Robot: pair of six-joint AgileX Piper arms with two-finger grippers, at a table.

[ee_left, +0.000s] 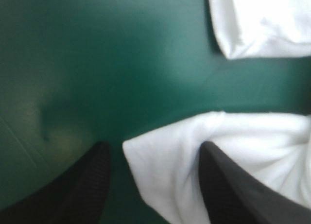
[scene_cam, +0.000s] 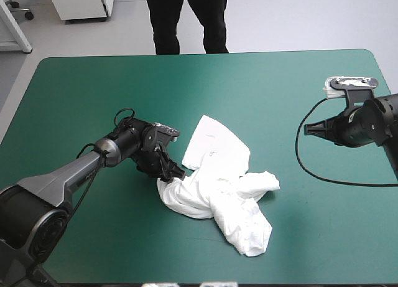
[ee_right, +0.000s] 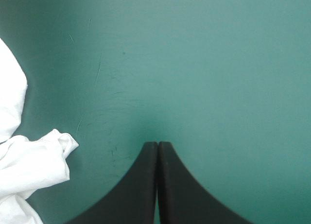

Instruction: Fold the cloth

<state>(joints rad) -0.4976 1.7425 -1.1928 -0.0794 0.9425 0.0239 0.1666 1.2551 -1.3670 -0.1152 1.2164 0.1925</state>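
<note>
White T-shirt (scene_cam: 217, 193) lies crumpled, one corner within the wide-spread left gripper (ee_left: 154, 146) (right gripper (ee_right: 158, 144) pinched together).

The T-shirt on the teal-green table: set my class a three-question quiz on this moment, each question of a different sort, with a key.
1. True or false: the right gripper is shut and apart from the T-shirt.
2. The T-shirt is: A) a folded bundle; B) a crumpled heap lying on the table; C) lifted clear of the table.
3. Which gripper stands open with a corner of the T-shirt in the gap between its fingers?

Key
1. True.
2. B.
3. The left gripper.
</note>
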